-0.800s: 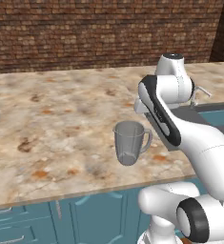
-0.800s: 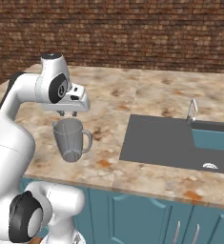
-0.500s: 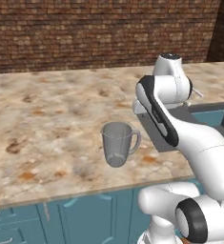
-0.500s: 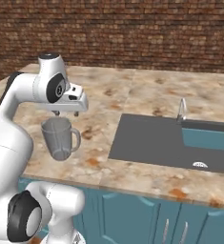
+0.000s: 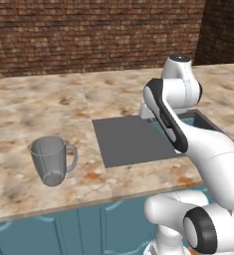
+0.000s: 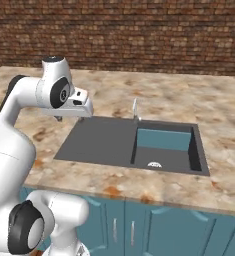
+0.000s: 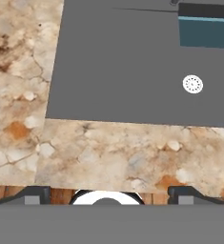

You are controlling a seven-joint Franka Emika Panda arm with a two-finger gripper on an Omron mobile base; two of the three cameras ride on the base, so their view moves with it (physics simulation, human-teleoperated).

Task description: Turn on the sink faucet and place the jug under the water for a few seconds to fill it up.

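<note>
The jug (image 5: 52, 161), a translucent grey pitcher with a looped handle, stands upright on the marble counter, far left of the arm. The sink (image 6: 105, 141) is a dark grey basin with teal inner walls and a small white drain (image 6: 154, 164). The thin silver sink faucet (image 6: 135, 109) rises at the sink's back edge, and no water runs from it. My gripper (image 7: 111, 193) hangs open and holds nothing, above the counter's front strip at the sink's left end. In the hand view the sink (image 7: 127, 62) and its drain (image 7: 193, 84) lie ahead of the fingertips.
Speckled marble counter (image 5: 49, 104) runs all around the sink, with a brick wall (image 6: 139, 35) behind it. Teal cabinet doors (image 6: 139, 230) sit below the counter's front edge. My own white arm hides part of the sink in the left base view.
Both base views have shifted: the base has driven right, so the sink now lies in front of the arm and the jug is left behind on the counter. The gripper stays open.
</note>
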